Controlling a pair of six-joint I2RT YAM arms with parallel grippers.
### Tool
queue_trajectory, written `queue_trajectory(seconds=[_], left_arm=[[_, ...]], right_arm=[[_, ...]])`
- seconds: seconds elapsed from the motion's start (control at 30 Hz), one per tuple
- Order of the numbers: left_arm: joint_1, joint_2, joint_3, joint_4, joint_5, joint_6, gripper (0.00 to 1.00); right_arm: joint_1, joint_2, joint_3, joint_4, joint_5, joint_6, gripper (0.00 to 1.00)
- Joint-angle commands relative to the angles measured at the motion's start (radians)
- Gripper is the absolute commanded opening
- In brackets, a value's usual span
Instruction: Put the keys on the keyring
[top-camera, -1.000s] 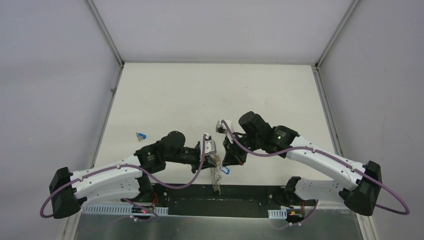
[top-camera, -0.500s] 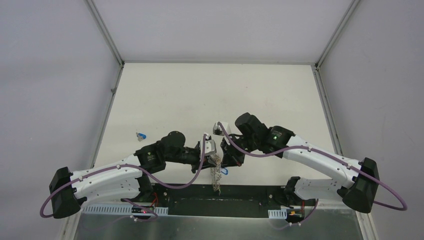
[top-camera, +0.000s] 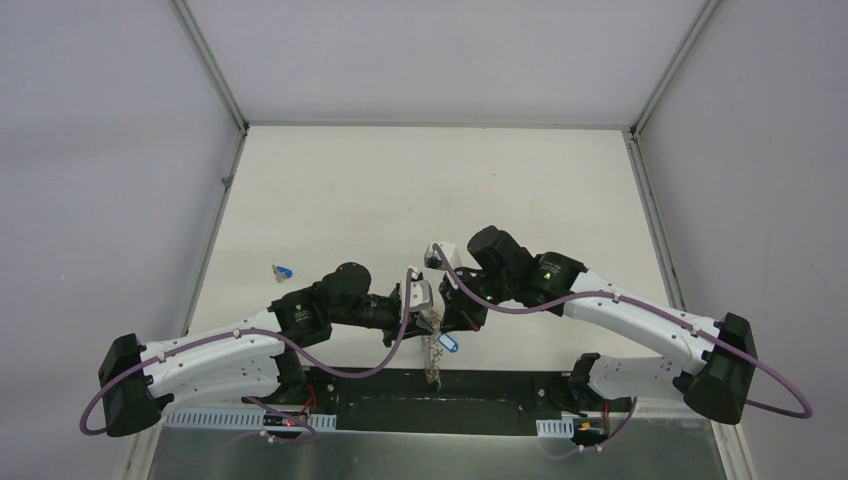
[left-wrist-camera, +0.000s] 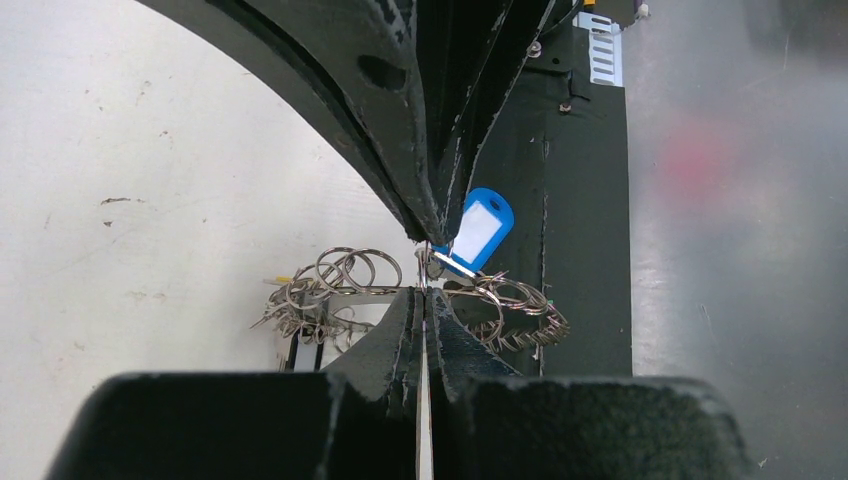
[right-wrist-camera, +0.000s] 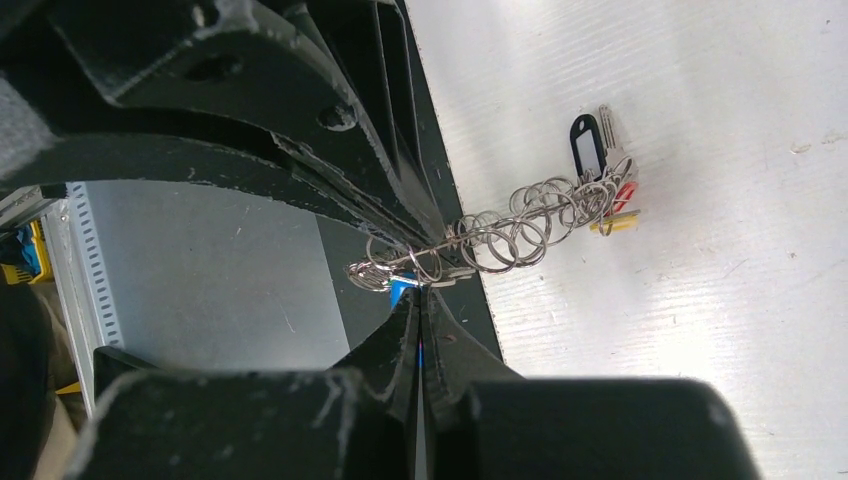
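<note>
Jaws pinched together at the keyring (left-wrist-camera: 335, 285)

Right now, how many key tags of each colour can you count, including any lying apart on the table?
Blue: 2, the near blue tag by the keyring and the lone blue tag on the table
Black: 1, the black tag
Red: 1, the red tag
Yellow: 1, the yellow tag
Total: 5

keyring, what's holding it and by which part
The left gripper pinches the keyring by its looped rim; right gripper seems to pinch the blue-tagged key beside it.
</note>
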Motion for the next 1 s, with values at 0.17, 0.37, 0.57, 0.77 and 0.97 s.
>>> queue_trajectory(seconds=[0.17,0.37,0.57,0.77,0.97], left_arm=[[-0.014,-0.007,0.047,0.078,-0.006,0.01,0.0],[-0.015,-0.012,0.046,0.078,-0.007,0.011,0.0],[-0.017,-0.018,0.043,0.078,-0.012,0.011,0.0],[-0.02,-0.019,0.041,0.081,-0.014,0.009,0.0],[-0.02,-0.027,0.036,0.081,-0.019,0.007,0.0]], right_arm=[[0.009,-0.013,0.033,0.044,0.048,0.018,0.0],[0.007,0.001,0.018,0.035,0.085,0.033,0.0],[0.007,-0.009,-0.006,0.035,0.107,0.047,0.0],[0.008,-0.006,-0.018,0.042,0.106,0.049,0.0],[0.008,-0.014,-0.024,0.058,0.108,0.051,0.0]])
